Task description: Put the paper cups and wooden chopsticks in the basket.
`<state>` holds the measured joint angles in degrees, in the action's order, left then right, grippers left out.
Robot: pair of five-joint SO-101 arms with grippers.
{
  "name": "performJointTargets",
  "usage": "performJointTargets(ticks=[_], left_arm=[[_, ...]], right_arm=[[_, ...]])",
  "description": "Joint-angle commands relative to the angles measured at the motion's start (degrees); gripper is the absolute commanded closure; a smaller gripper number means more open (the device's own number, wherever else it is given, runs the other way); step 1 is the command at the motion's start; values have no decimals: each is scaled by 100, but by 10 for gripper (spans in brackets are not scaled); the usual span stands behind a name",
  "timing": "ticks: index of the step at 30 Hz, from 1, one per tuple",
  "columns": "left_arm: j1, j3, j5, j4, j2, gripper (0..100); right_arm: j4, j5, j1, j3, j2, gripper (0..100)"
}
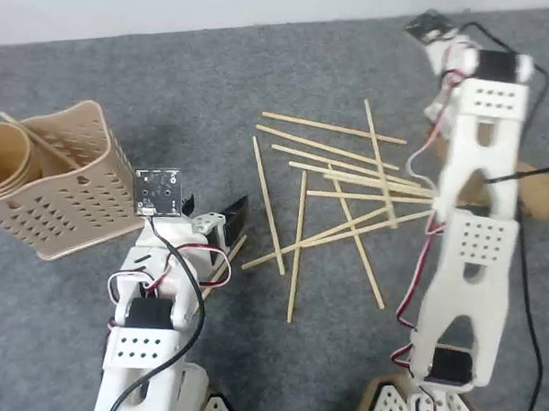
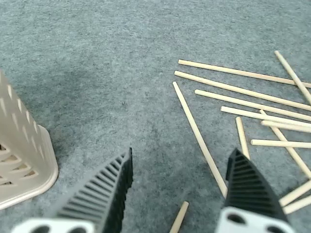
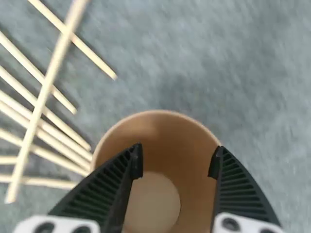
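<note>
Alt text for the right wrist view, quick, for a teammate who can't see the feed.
The right gripper, open, hangs over the mouth of a brown paper cup on grey carpet, the left fingertip inside the outline of its rim and the right one over the rim's right edge. Scattered wooden chopsticks lie beside the cup.

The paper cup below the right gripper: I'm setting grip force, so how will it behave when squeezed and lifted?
The paper cup looks thin-walled and empty, so it is probably light but easy to crush between the open jaws of the right gripper. Its round wall suggests it could roll if knocked over on the grey carpet.
</note>
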<state>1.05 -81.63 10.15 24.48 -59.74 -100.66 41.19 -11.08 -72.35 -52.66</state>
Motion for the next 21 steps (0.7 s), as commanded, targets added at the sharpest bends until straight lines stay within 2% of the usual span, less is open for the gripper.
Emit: performJointTargets(ticks=[1,7,14,21], left_arm=[[35,48,44,-132,-79,706],[26,40,44,-132,-79,706],[18,31,44,-105,-79,706],[26,31,44,-97,-79,706]], right_arm=[[-233,62,-224,580,1156,757],[-224,79,-338,2505,2598,757],[-215,765,-690,4598,3881,757],[4,800,-1138,4870,4549,757]])
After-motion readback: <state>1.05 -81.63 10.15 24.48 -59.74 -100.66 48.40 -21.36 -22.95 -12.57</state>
